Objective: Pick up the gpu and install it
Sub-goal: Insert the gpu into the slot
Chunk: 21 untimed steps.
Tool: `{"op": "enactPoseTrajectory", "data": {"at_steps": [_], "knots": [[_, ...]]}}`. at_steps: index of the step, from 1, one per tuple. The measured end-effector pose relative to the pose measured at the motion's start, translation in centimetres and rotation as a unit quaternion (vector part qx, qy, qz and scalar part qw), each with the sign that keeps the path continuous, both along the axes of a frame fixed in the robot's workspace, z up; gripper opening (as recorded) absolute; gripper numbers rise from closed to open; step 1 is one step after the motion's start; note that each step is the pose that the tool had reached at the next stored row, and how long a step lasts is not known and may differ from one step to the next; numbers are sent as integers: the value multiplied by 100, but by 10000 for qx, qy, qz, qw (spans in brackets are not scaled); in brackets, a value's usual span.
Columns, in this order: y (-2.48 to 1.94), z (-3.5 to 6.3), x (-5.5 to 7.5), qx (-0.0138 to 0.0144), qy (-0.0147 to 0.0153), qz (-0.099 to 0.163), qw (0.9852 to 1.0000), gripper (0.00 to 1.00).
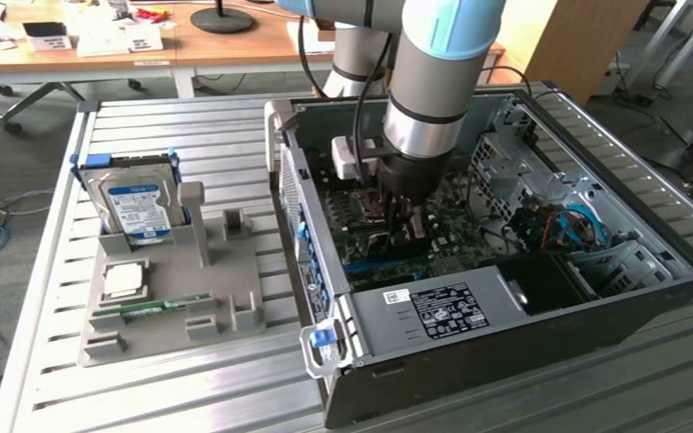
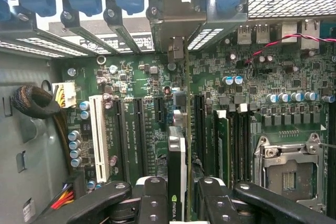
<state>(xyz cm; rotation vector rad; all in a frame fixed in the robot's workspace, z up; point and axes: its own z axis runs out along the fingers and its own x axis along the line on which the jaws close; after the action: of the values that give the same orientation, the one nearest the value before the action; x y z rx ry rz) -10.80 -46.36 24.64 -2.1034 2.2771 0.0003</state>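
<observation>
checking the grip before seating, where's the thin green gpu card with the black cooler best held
By its upper long edge, from above, pinching the two flat faces: the gpu stands on edge over the green motherboard, as the gripper holds it.

The arm [image 1: 437,81] hid most of the gpu [image 2: 180,145] in the exterior view; only its thin edge showed from the wrist. The picture's edge cut off the fingers [image 2: 152,203], the CPU socket [image 2: 291,174] and the desk [image 1: 142,45]. Label [image 1: 443,311] print inside the case [image 1: 587,298] was too small to read.
</observation>
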Motion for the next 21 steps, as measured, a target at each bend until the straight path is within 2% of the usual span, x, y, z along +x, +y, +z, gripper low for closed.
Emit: {"op": "enactPoseTrajectory", "data": {"at_steps": [4,8,21], "knots": [[2,24,0,11,-5,-1,10000,27],[0,36,-1,3,-1,0,10000,27],[0,-12,-16,1,1,0,10000,27]]}}
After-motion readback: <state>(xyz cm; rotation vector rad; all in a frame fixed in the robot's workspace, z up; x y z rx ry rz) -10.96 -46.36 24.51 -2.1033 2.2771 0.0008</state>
